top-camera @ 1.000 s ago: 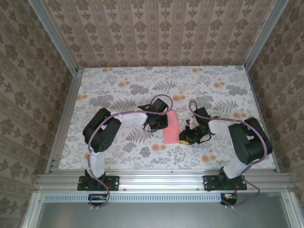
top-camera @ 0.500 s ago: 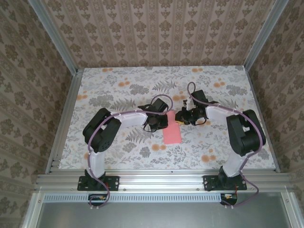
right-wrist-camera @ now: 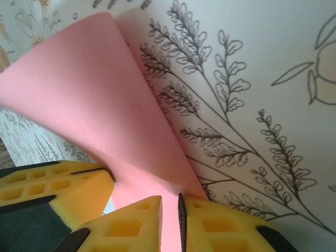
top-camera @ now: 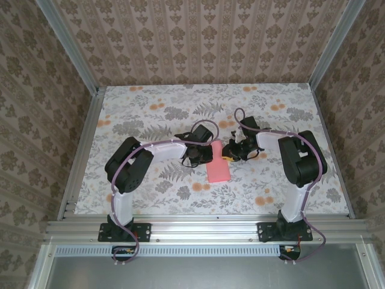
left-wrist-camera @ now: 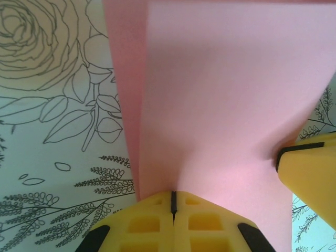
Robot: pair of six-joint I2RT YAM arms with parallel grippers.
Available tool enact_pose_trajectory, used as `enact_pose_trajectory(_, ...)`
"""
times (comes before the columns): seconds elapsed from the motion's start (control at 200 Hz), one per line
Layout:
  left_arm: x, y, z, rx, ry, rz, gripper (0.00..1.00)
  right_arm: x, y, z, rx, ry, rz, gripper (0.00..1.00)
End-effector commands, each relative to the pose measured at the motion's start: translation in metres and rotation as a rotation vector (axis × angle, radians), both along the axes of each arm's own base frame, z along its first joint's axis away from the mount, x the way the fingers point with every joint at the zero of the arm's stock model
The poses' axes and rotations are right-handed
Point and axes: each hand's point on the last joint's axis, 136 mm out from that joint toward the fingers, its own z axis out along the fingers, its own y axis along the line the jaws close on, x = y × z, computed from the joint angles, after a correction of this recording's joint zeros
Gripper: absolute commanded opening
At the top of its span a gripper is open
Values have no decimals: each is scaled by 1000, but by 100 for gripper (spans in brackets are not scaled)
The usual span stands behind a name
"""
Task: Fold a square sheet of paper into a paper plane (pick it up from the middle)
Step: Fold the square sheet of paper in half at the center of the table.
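At mid-table, left hand [left-wrist-camera: 173,200] clamped on the square sheet of paper [top-camera: 219,171]; right hand [right-wrist-camera: 169,208] likewise.

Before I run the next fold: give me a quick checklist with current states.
1. Grip of the left jaws on the paper: ok, closed tight on its edge.
2. Grip of the right jaws on the paper: ok, the sheet runs through their narrow gap.
3. Paper flat on the table: not ok, it curls up near the right jaws.
4. Fold layers lined up: cannot tell, the edges run out of frame.
5. Left jaws and right jaws apart: ok, close together but not touching in the left wrist view.
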Motion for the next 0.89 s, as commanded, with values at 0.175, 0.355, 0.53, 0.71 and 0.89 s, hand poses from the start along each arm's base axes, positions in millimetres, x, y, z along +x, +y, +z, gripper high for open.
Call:
enact_pose_trajectory(0.175, -15, 15, -27, 108, 66, -30, 0, 27, 10, 34, 48, -69, 23, 19)
enact_pose_trajectory(0.355, -15, 15, -27, 111, 68, -31, 0, 29, 7, 11, 18, -29, 14, 19)
enact_pose_trajectory(0.53, -16, 16, -29, 113, 73, -30, 0, 22, -9, -21, -88, 22, 0, 19)
enact_pose_trajectory(0.71, -17, 17, -29, 117, 72, -33, 0, 28, -6, -3, -65, -3, -1, 19)
enact_pose_trajectory(0.89, -17, 17, -29, 119, 72, -34, 0, 44, 8, 39, 23, -82, 14, 19)
